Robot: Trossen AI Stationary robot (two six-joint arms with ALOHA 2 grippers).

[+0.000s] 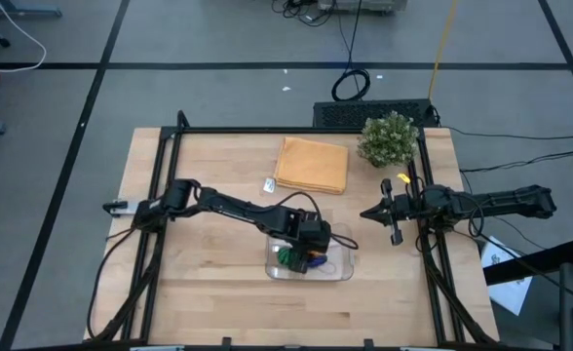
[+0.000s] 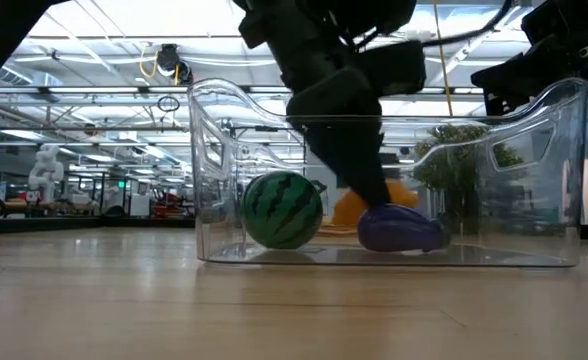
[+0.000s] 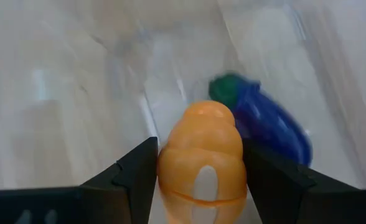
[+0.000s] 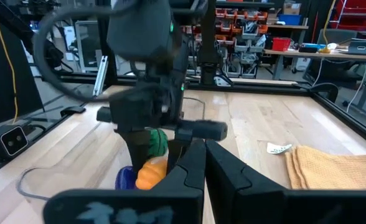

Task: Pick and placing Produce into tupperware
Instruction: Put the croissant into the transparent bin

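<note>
Almost done here. Three toy foods to go in the clear box (image 2: 559,170), and all three down inside its walls now.

Green striped ball (image 2: 283,209) sitting on the box floor. Purple eggplant (image 2: 402,229) lying on the floor too, close beside the ball. Nothing holding those two.

Orange piece (image 3: 201,160) low in the box as well, just behind the eggplant, but not let go yet. Left gripper (image 3: 201,180) reaching down into the box, its two dark fingers (image 3: 132,174) spread a bit and pinching the orange piece from both sides. Hard to tell if the orange piece is touching the box floor or hanging just above it.

Right gripper (image 1: 378,213) waiting off to the side, away from the box, near the table's right edge, fingers pressed together, holding nothing.

Bushy plant (image 1: 388,138) and folded orange cloth (image 1: 312,164) at the back of the table, not part of the job.

Left to do, most likely: open the fingers, drop the orange piece, lift the arm out of the box. Then all finished, by the look of it.
</note>
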